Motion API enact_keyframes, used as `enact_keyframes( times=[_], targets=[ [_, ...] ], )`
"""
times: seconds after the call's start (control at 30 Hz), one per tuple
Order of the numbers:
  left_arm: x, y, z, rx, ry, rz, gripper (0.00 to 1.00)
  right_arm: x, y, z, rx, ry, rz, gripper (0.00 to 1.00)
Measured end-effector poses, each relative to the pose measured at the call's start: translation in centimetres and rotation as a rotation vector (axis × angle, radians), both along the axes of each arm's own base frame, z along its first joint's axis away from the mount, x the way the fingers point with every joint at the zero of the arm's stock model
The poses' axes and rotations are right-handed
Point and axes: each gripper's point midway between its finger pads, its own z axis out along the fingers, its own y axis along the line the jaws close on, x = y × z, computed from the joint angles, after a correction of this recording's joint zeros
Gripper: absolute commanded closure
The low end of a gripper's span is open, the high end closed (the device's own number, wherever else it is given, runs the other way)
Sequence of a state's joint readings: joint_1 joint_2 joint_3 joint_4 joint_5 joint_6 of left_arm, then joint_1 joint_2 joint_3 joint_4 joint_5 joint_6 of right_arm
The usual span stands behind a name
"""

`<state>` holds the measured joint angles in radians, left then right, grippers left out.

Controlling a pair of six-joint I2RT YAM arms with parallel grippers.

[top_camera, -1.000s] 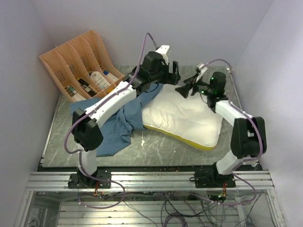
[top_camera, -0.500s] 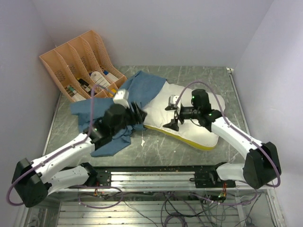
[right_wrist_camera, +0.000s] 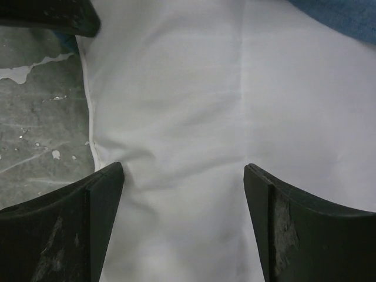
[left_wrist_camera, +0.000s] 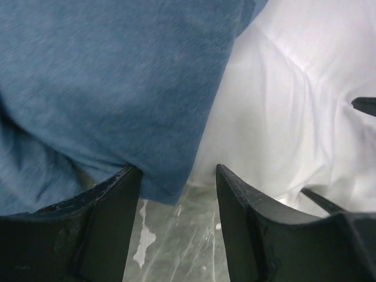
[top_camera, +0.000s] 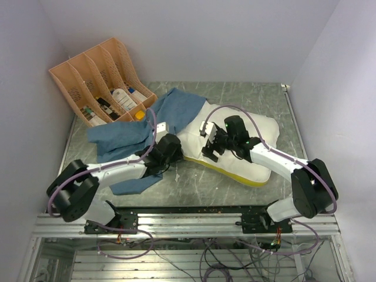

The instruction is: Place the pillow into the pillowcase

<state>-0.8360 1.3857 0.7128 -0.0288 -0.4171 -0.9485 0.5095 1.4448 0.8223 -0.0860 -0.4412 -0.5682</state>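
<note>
Grey table bears pillow, pillowcase overlapping its edge.

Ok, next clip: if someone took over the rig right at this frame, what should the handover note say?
Left gripper: open, low at the pillowcase's near edge, nothing gripped.
Right gripper: open, over the pillow's left end, holding nothing.
The pillow lies on the table, wholly outside the case; a fold of the case overlaps its far-left corner.
Done: nothing inserted.
Left: grip and open the case's mouth, then feed the pillow in.
</note>
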Motion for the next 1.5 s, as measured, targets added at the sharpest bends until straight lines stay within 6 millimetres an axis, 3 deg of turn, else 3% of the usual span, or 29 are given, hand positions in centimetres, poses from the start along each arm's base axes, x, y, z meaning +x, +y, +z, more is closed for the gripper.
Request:
enact_keyframes(
  times=[0.07,0.23,0.3,0.4,0.5,0.6,0.77,1.0,1.3,1.4,1.5],
  targets=[
    [0.7,-0.7,-0.3,0.010,0.009,0.008,0.67,0.2,0.0,-0.2,-0.007,-0.004,-0.010,0.23],
    [1.3,-1.3,-1.2,0.036,0.034,0.011,0.78,0.2,0.0,-1.9,-0.036,0.034,-0.025,0.28],
    [1.2,-1.4,-1.3,0.038,0.040,0.008,0.80,0.1,0.1,-2.6,-0.044,0.054,-0.027,0.36],
    [1.0,-1.5,-1.4,0.037,0.044,0.000,0.79,0.3,0.3,-3.6,-0.053,0.089,-0.034,0.60],
    [0.6,-1.6,-1.0,0.033,0.046,-0.017,0.65,0.7,0.7,-4.5,-0.058,0.123,-0.041,0.89],
    [0.2,-1.8,-0.3,0.026,0.044,-0.038,0.59,1.0,0.9,-4.5,-0.053,0.136,-0.050,1.00],
    [-0.2,-1.7,0.5,0.024,0.034,-0.052,0.63,1.0,0.9,-3.8,-0.033,0.138,-0.057,1.00],
    [-0.3,-1.2,-0.3,0.084,0.056,-0.060,0.93,0.7,1.0,-2.7,0.004,0.138,-0.038,1.00],
    [-0.5,-1.5,0.1,0.125,0.049,-0.100,0.93,0.4,1.1,-2.3,0.028,0.149,-0.022,1.00],
    [-1.1,-2.6,1.9,0.106,0.019,-0.152,0.93,0.4,1.0,-1.1,0.088,0.173,-0.026,1.00],
    [-1.6,-5.3,4.9,0.069,-0.025,-0.231,0.93,1.0,-0.2,1.4,0.211,0.208,-0.064,1.00]
  ],
)
